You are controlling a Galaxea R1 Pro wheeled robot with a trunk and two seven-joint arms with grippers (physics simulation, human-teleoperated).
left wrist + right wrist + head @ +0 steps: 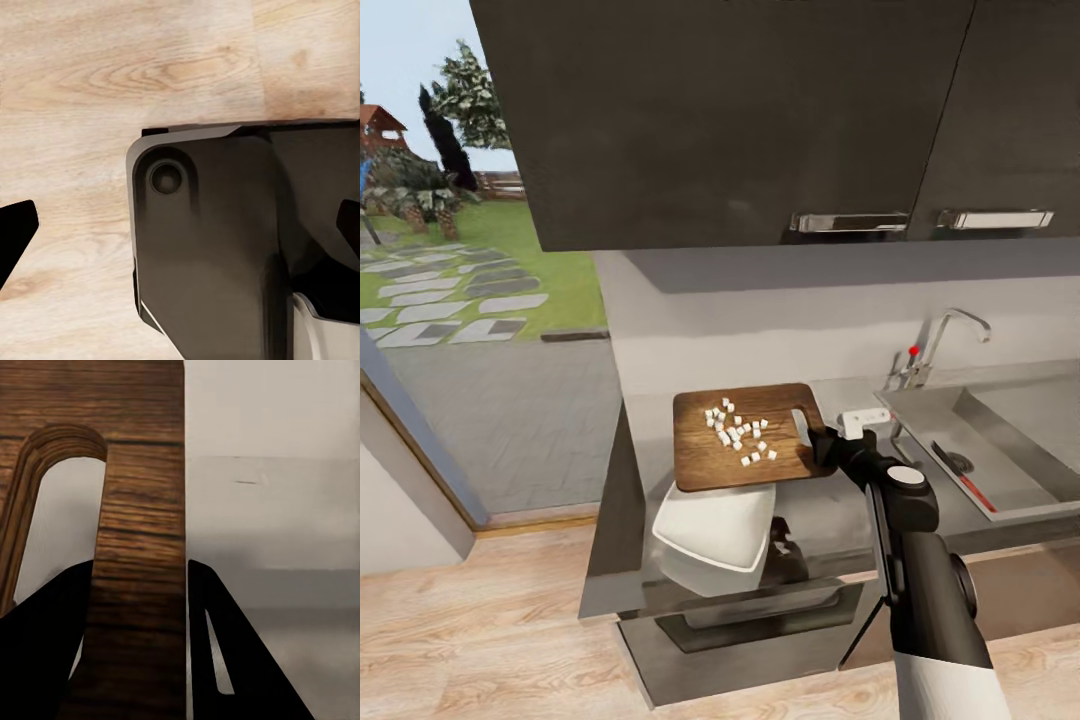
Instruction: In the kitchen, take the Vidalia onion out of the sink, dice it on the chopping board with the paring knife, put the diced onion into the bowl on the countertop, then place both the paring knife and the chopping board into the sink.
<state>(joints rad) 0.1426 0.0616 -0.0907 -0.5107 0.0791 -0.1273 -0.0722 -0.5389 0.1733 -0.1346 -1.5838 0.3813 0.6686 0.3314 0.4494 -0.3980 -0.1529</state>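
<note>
Nearest to the head camera is the right arm, white and black, reaching forward over the desk (640, 440). Its right hand (822, 440) is clamped on the handle end of the chopping board (750, 435); in the right wrist view the two dark fingers (225, 652) press on both sides of the wooden strip beside the handle slot (52, 517). This board (139, 547) is lifted and tilted above the grey desk, and many small white onion pieces (740, 432) lie on it. Just below the near edge of the board sits the white bowl (715, 535), partly over the front edge of the desk. To the right is the sink (1000, 440) with its tap (945, 345) and red knob. Inside the sink, along its left wall, lies the paring knife (963, 476) with the red handle. In the left wrist view the left hand (180, 225) hangs over the wooden floor (112, 67), its dark fingertips (19, 225) well apart.
</note>
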